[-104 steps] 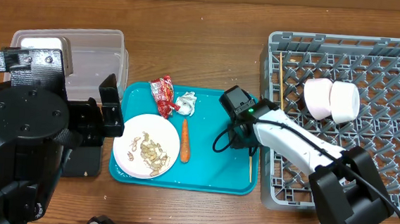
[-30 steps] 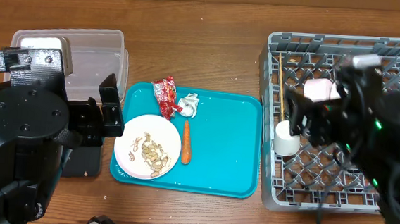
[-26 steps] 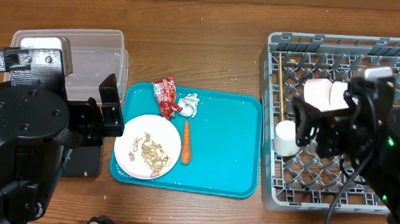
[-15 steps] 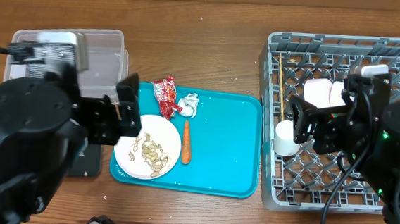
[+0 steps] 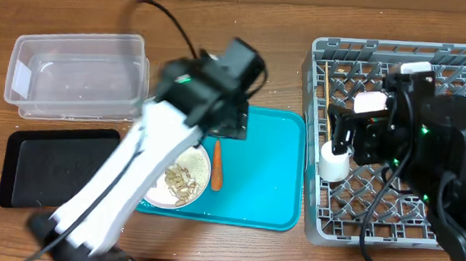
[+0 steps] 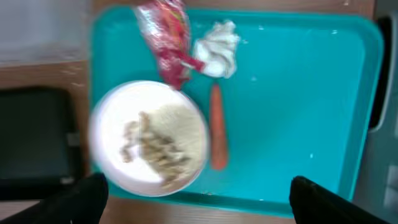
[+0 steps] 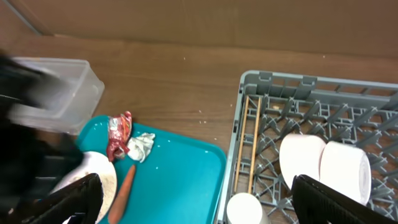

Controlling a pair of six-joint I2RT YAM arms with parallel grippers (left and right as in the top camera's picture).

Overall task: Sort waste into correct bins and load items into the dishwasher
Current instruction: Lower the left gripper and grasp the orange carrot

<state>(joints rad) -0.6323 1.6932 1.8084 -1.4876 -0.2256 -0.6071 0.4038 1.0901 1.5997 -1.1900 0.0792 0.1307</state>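
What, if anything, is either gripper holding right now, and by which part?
Nothing is held: the left gripper is open above the teal tray, and the right gripper is open too, both empty.

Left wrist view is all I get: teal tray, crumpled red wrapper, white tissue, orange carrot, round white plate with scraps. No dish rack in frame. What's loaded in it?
Observer: The grey plastic lattice dish rack holds two round white bowls, lying side by side.
Operator: Cup in there too?
Observer: Yes, the small white cup sits in the rack near its left edge.
Operator: Chopsticks?
Observer: The thin light wooden chopsticks lie along the rack's left side, beyond the cup.
Operator: Anything in the clear bin?
Observer: The clear rectangular plastic tub shows no waste inside from overhead.
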